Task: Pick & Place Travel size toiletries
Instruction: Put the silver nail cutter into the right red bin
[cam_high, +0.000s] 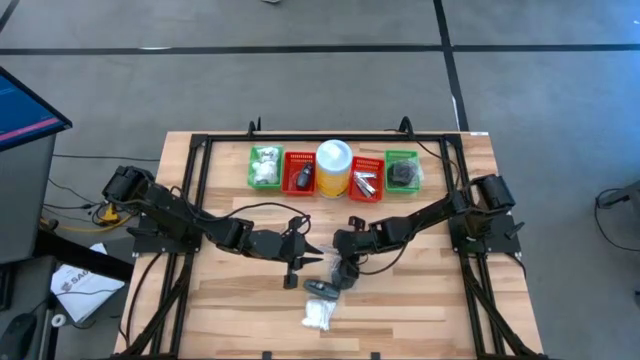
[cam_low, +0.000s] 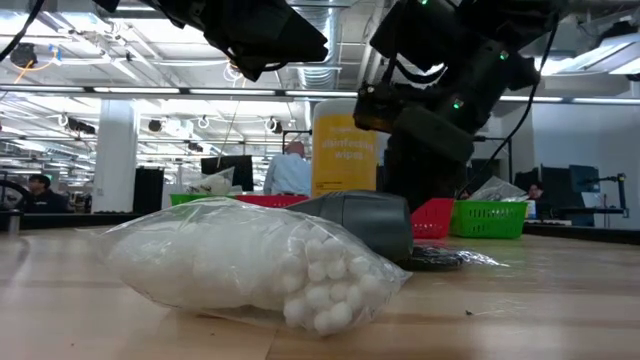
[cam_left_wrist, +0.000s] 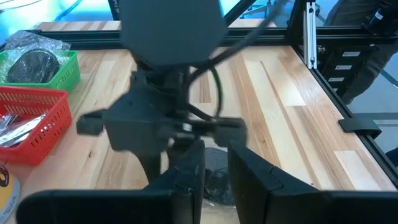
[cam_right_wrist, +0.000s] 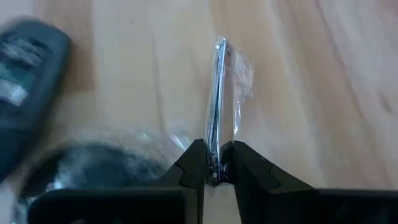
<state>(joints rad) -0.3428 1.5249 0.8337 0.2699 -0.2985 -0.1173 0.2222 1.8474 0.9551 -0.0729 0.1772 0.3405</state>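
Your right end effector (cam_right_wrist: 213, 163) sits low over the middle of the counter (cam_high: 430, 300), its fingers pinched narrow on a slim silver item in clear wrapping; the item is between the tips while a dark round disc lies beside it on the wood. In the high view that end effector (cam_high: 343, 272) is at the centre, and just beyond it toward 7 o'clock lies a small dark grey item (cam_high: 322, 288), with the white fluffy bag (cam_high: 318, 316) farther along the same line, near the counter's front edge. From table height the white bag (cam_low: 250, 265) fills the foreground, and the grey item (cam_low: 365, 222) lies right behind it, touching or nearly so.

Your left end effector (cam_high: 297, 262) hovers close at 9 o'clock of the right one, fingers narrow with nothing visible between them; the two arms crowd each other there.

At 12 o'clock a row stands along the far rail: a green basket (cam_high: 265, 167), a red basket (cam_high: 299, 172), the yellow canister (cam_high: 333, 168), another red basket (cam_high: 366, 178) and another green basket (cam_high: 402, 170). People show in the room behind.
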